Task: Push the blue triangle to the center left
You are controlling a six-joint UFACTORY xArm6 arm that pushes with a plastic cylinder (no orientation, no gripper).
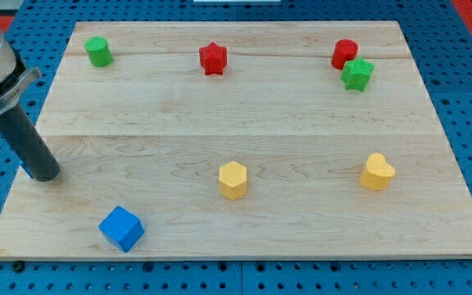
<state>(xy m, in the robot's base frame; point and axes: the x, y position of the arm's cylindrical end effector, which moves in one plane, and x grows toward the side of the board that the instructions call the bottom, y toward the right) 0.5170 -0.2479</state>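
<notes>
Tip [46,174] at board [244,123] centre-left edge, a sliver of blue triangle [25,170] peeking out just beside rod's left, mostly hidden. No pincer on rig, only bare rod. Blue cube [121,228] sits below-right of tip, apart.

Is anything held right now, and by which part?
Nothing is held. My tip sits at the board's left edge, almost hiding a blue piece behind it.
</notes>
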